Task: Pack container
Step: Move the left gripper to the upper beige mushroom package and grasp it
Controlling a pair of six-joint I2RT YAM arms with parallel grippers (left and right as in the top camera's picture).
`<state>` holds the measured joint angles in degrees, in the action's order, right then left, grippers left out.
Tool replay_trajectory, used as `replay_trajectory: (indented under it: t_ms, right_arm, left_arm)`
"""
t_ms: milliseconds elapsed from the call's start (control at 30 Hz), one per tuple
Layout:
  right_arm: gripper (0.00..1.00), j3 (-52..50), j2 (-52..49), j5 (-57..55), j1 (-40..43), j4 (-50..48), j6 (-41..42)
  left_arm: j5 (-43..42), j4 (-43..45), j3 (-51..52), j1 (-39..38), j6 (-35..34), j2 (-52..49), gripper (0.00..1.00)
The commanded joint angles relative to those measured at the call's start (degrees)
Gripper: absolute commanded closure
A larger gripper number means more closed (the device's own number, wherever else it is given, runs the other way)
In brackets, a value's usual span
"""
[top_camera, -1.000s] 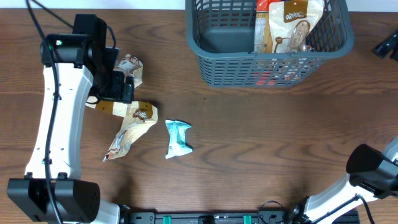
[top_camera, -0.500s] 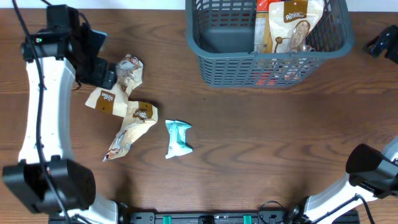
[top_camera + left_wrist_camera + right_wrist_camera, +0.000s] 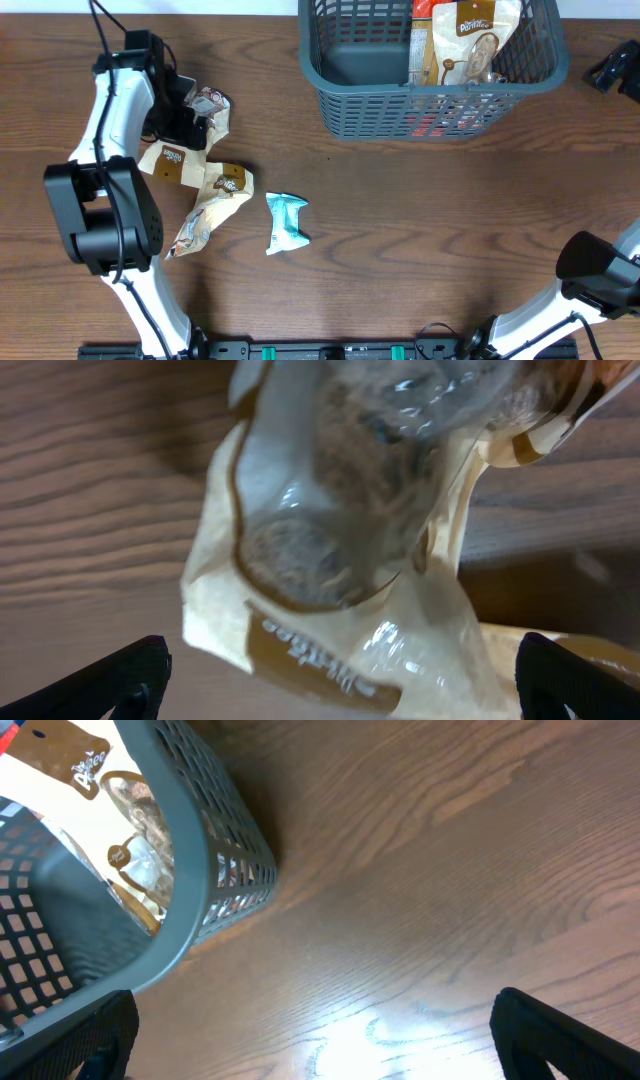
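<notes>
**Container packing: pickup of next snack packet in hand**

Container (image 3: 400, 112), large dark grey-blue rectangular plastic basket with slatted sides: upright at far edge of brown wooden bench (image 3: 450, 230), right of centre. Already inside, in right half: tan-and-clear snack bags (image 3: 465, 40) beside a red-topped one. Left half bare floor.

Left pincer (image 3: 342, 672): spread to full width, nothing gripped. Poised close over crumpled clear-and-tan snack packet (image 3: 208, 108) at bench's far left, one finger to either side of it in wrist view. Impossible to tell whether touching packet.

Right pincer (image 3: 320, 1025): likewise wide open and empty, hanging over bare wood just beside container's right-hand corner.

Loose on bench, well apart from container: long tan pouch (image 3: 210, 205), small teal wrapper (image 3: 287, 222).

Step judged: reach-and-grasp on crumpled packet, with packing only partly done and three packets out on the wood.

Next move likely calls for:
- lowering fingers past the film
- closing on the thick middle rather than a slippery edge
- lifting clear of neighbouring long tan pouch
- carrying rightward and releasing above the basket's bare left half
</notes>
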<state>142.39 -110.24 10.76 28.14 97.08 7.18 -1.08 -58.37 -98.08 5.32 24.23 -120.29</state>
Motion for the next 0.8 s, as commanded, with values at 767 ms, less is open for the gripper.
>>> replay_trajectory:
  t_ms: [767]
  right_arm:
    - [0.01, -0.11, -0.04, 0.68, -0.37, 0.02, -0.39]
  left_arm:
    - [-5.38, 3.76, 0.15, -0.63, -0.09, -9.05, 0.01]
